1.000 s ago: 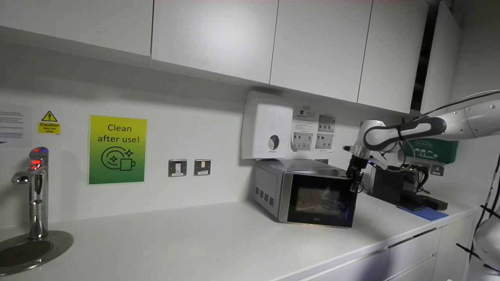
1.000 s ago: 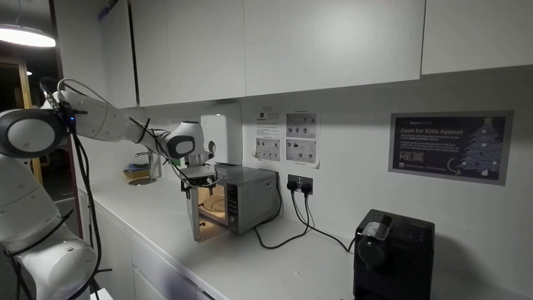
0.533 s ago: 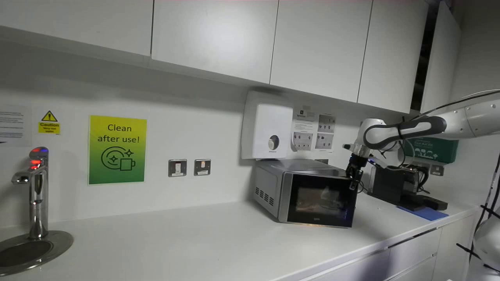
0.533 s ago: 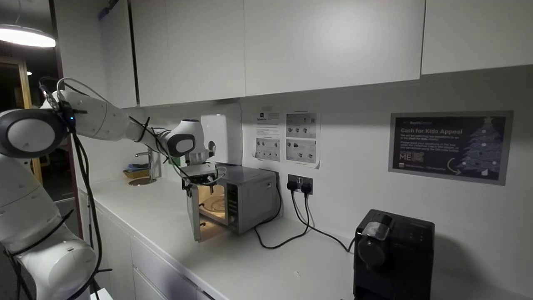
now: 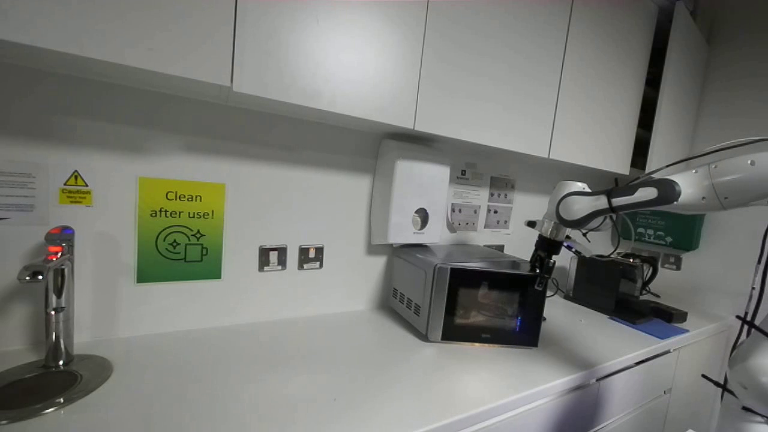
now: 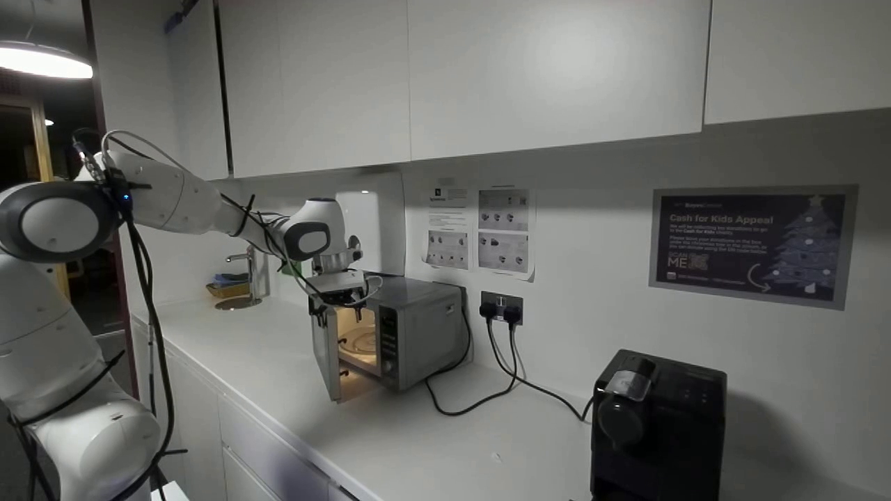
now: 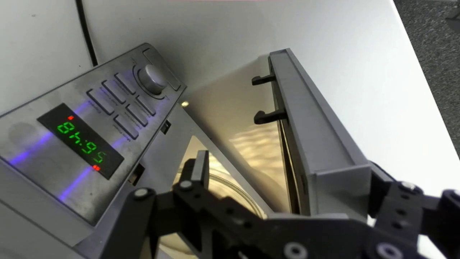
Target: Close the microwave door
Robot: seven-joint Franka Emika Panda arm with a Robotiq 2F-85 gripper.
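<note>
The microwave [image 5: 414, 288] is a silver-grey box on the counter, its interior lit warm. Its door [image 6: 324, 362], black-framed with dark glass, hangs partly ajar; in an exterior view a gap shows between it and the lit cavity. My gripper [image 6: 338, 318] is at the upper free corner of the door. In the wrist view the gripper [image 7: 290, 174] stands open, its fingers astride the door [image 7: 318, 115]: one finger [image 7: 200, 167] is over the cavity on the inner side, the other against or very near the outer face. Contact there is partly hidden.
A black coffee machine [image 6: 658, 424] stands on the counter beyond the microwave's control-panel side. Power cables [image 6: 480, 410] run across the counter behind. A white dispenser [image 5: 414, 192] is on the wall above the microwave, below the wall cabinets [image 5: 492, 72].
The door has swung slightly inward, toward the microwave body, in the last half second. My gripper and arm have shifted a little the same way, with the fingers still astride the door.
</note>
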